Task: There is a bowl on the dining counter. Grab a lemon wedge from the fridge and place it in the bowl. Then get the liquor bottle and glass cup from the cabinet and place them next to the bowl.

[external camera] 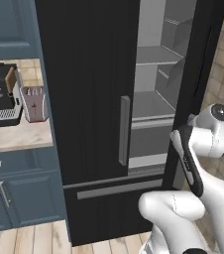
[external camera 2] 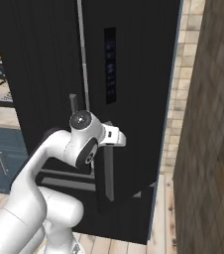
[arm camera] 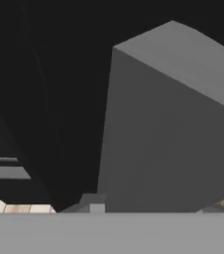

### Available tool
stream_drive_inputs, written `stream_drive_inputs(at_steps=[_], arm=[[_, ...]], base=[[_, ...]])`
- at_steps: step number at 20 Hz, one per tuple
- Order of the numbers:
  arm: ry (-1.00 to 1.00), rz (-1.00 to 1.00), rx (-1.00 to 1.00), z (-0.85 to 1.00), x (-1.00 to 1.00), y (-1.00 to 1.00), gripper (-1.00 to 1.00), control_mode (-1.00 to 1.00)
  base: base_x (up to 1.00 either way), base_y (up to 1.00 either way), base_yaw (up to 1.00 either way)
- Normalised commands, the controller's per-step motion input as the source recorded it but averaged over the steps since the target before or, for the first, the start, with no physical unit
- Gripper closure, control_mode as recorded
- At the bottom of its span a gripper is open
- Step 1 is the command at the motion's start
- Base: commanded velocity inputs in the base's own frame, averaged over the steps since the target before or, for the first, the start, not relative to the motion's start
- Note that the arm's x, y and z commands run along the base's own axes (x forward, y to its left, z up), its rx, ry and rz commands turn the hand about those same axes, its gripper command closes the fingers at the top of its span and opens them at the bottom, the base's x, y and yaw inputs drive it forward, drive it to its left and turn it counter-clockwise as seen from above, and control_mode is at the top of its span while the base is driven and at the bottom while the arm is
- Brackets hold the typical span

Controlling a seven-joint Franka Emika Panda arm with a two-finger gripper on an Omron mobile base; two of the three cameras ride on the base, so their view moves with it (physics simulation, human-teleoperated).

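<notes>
The black fridge (external camera: pixel 89 99) stands in front of me with its right door (external camera 2: pixel 134 74) swung open. Grey shelves (external camera: pixel 151 106) show through the gap. My gripper (external camera 2: pixel 116 137) is at the top of that door's grey vertical handle (external camera 2: pixel 107 171), right up against it. In the hand view the handle (arm camera: pixel 168 124) is a large grey block very close to the camera. The fingertips are hidden, so I cannot tell whether the jaws are closed on the handle. In the left base view my wrist (external camera: pixel 214 118) reaches behind the door's dark edge.
The left door's handle (external camera: pixel 124 130) and the freezer drawer handle (external camera: pixel 119 188) are shut. A coffee machine (external camera: pixel 2 94) and a knife block (external camera: pixel 34 103) stand on the counter (external camera: pixel 15 141) over blue cabinets (external camera: pixel 20 193). A tiled wall (external camera 2: pixel 208 149) stands close on the right.
</notes>
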Motion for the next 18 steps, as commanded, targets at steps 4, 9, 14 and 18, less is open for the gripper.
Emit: stream_drive_inputs(at_steps=[4,9,14,18], arm=[[0.05,0.0,-0.04,-0.07,-0.02,-0.03,-1.0,-1.0],[0.03,0.01,-0.01,-0.09,-0.44,0.04,-1.0,-1.0],[-0.2,0.12,-0.14,0.05,-1.0,0.38,-1.0,-1.0],[-0.13,0.2,-0.27,0.21,-0.91,0.72,-1.0,-1.0]], base=[[0.0,0.0,0.0],[0.0,0.0,0.0],[0.0,0.0,0.0],[0.0,0.0,0.0]])
